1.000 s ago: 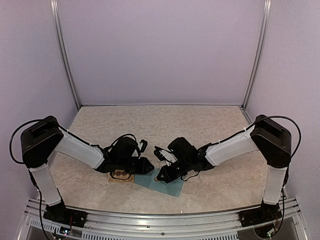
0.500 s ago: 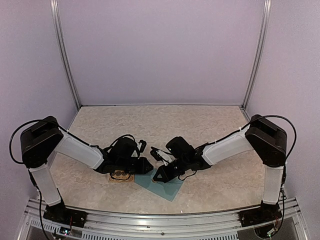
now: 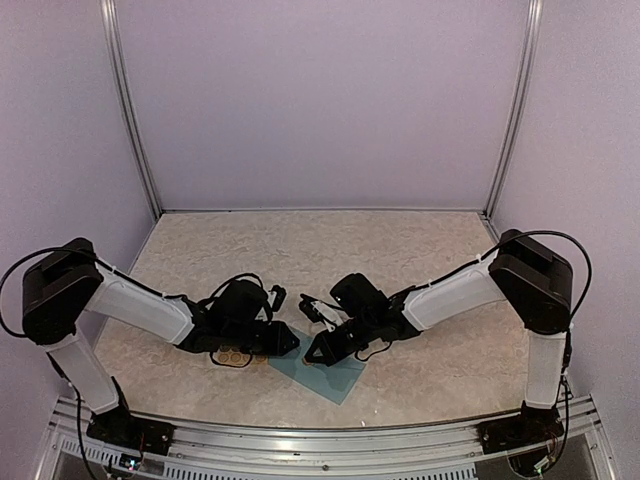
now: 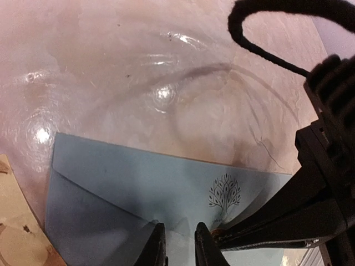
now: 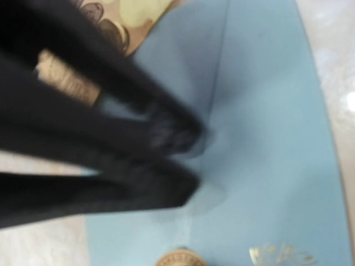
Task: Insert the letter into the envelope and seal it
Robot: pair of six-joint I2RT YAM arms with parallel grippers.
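The teal envelope (image 3: 330,375) lies flat on the table between both arms, its pointed flap folded down (image 4: 111,221); a small tree print (image 4: 224,191) is near the flap tip. No letter shows. My left gripper (image 3: 292,343) moves with its tips just over the flap tip (image 4: 180,244), jaws nearly shut with a narrow gap and nothing between them. My right gripper (image 3: 312,355) comes in from the right (image 4: 219,235), its fingers together on a round tan sticker (image 5: 180,259) just above the envelope beside the flap tip. In the right wrist view its own fingers are out of frame.
The tan sheet of round stickers (image 3: 235,357) lies left of the envelope, partly under the left gripper; it also shows in the right wrist view (image 5: 127,16) and in the left wrist view (image 4: 14,233). Metal rail along the near edge (image 3: 320,445).
My right gripper barely moved. My left arm moved a little and its gripper shifted slightly nearer.
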